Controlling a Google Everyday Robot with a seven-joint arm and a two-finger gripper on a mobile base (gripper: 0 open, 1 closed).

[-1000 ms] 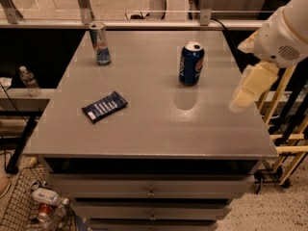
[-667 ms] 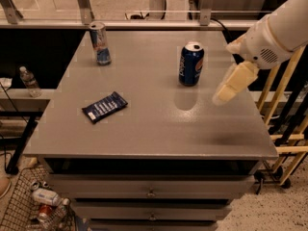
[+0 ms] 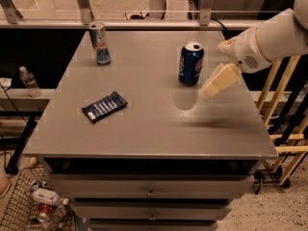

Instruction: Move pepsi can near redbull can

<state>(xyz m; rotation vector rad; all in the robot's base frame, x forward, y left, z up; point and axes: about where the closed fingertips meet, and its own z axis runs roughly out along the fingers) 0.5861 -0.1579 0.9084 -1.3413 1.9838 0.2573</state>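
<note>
The pepsi can, dark blue with a silver top, stands upright right of the table's middle. The redbull can, slim and silver-blue, stands upright at the far left of the table. My gripper hangs just right of the pepsi can, a little above the table top, apart from the can. It holds nothing that I can see.
A dark blue snack packet lies flat on the grey table at the front left. A wire basket with bottles stands on the floor at the lower left. Wooden bars stand by the table's right edge.
My arm has moved left and toward the pepsi can; the gripper went from the table's right edge to just beside the can. The cans and packet have not moved.
</note>
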